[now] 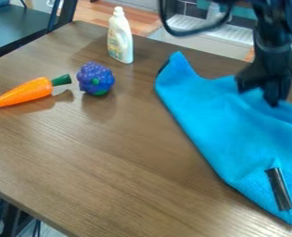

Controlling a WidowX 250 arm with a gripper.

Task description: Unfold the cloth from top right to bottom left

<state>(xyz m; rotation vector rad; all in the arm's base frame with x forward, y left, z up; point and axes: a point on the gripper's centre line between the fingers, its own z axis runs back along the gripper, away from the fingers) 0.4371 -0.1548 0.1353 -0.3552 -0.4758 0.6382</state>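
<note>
The black gripper hangs from the upper right over the top right part of the blue cloth, its lower end against or just above the fabric. The cloth lies on the right side of the table, stretching from a pointed corner near the top middle down to a corner at the lower right. Its surface is slightly rumpled near the gripper. A black strip lies on the cloth's lower right part, beside a small raised fold. Part of the cloth's upper edge is hidden behind the gripper.
On the wooden table, an orange toy carrot lies at the left, with a purple toy fruit to its right. A white bottle stands near the back edge. A black cable loops above the cloth's upper left corner.
</note>
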